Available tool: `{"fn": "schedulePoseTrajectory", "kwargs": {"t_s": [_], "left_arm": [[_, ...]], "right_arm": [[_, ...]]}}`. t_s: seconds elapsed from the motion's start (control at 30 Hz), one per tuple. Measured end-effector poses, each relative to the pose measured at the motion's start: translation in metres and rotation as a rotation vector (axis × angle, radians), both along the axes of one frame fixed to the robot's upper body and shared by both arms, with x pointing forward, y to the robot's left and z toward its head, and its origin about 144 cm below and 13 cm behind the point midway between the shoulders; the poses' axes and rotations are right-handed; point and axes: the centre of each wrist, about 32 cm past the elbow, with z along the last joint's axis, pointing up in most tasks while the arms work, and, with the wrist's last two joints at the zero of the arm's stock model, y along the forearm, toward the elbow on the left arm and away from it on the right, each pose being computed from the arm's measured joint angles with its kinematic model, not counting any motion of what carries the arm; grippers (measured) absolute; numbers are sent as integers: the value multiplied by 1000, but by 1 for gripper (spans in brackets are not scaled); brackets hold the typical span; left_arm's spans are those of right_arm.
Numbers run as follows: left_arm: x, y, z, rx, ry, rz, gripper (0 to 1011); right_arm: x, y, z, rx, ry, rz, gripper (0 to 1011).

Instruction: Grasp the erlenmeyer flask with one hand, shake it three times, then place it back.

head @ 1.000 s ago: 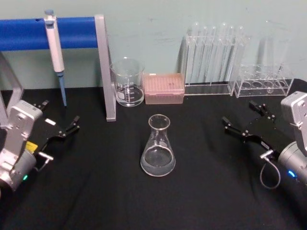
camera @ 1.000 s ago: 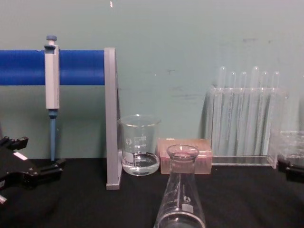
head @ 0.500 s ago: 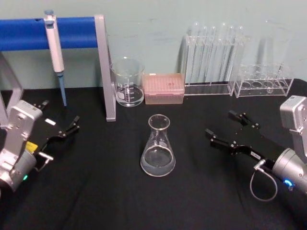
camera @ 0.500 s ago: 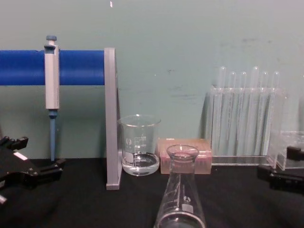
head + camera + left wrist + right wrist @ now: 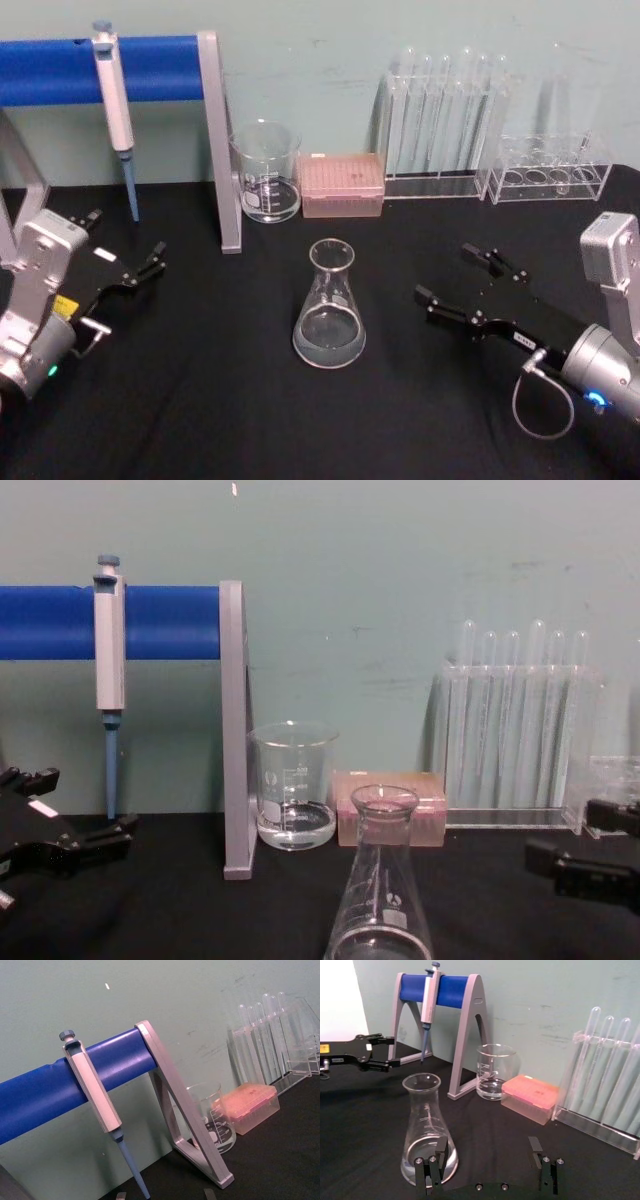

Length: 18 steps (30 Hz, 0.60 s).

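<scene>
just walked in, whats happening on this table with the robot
The robot's right tool is open and pointed at the erlenmeyer flask from the flask's right side, not touching it. The flask stands upright on the black table, so nothing has been grasped or shaken yet. The left tool sits open and idle at the table's left side, near the pipette stand.
</scene>
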Motion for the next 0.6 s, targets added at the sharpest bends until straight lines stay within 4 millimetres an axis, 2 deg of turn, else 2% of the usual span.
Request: {"fn": "schedulePoseTrajectory", "kwargs": {"t_s": [0.6], "left_arm": [[0, 0, 0, 0, 0, 0, 1001]], "right_arm": [[-2, 15, -2, -8, 24, 89, 1003]]}}
